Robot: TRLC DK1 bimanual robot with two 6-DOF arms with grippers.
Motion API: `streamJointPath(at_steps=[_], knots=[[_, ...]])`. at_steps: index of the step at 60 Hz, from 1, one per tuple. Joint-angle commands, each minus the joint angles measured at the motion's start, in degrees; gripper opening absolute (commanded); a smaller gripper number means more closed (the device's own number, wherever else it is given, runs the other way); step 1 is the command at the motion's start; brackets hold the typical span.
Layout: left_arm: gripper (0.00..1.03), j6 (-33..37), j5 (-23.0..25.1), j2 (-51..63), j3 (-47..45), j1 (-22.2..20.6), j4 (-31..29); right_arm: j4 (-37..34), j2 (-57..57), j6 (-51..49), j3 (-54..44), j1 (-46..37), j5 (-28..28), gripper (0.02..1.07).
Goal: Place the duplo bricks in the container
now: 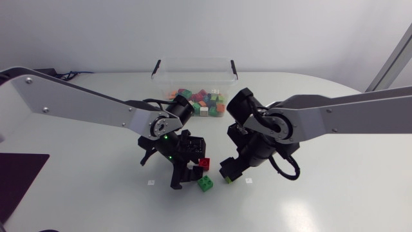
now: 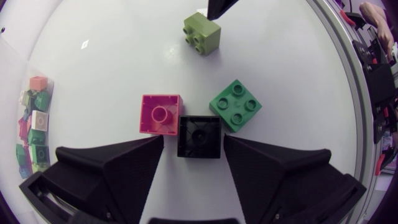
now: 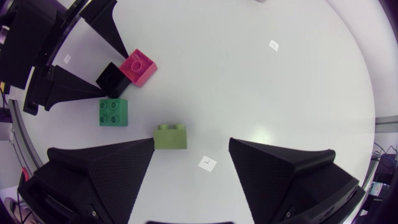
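The black brick (image 2: 199, 135) lies low in the middle of the head frame, between the wide-spread fingers of my left gripper (image 2: 193, 140), with the pink brick (image 2: 160, 114) and the green brick (image 2: 236, 106) close beside it. My right gripper (image 3: 191, 144), also wide, hangs by the olive brick (image 3: 170, 135); I judge each arm is lined up for one pick toward the container (image 1: 193, 60) at upper middle. I can read no writing anywhere.

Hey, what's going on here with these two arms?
Both arms hang over four loose duplo bricks; the container behind already holds many. The left gripper, open, has the black brick between its fingers, the pink brick and green brick beside it. The right gripper, open, has the light green brick just ahead.
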Motion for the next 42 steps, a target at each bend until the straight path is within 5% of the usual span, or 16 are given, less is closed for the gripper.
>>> streamJointPath(at_steps=[1, 7, 42], knots=[[0.51, 1.55, 0.52, 1.41, 1.32, -0.92, -0.82, 1.01, 2.11, -2.19, -1.45, -0.17, 0.57, 0.92], [0.31, 1.73, 0.61, 1.41, 0.97, -1.09, -0.91, 2.24, 3.17, -3.07, -1.89, -0.17, 0.57, 0.91], [0.29, 5.95, 1.40, -5.27, -0.88, 4.44, -8.56, 2.33, 3.78, -3.07, -1.37, 2.90, 0.66, 0.91]])
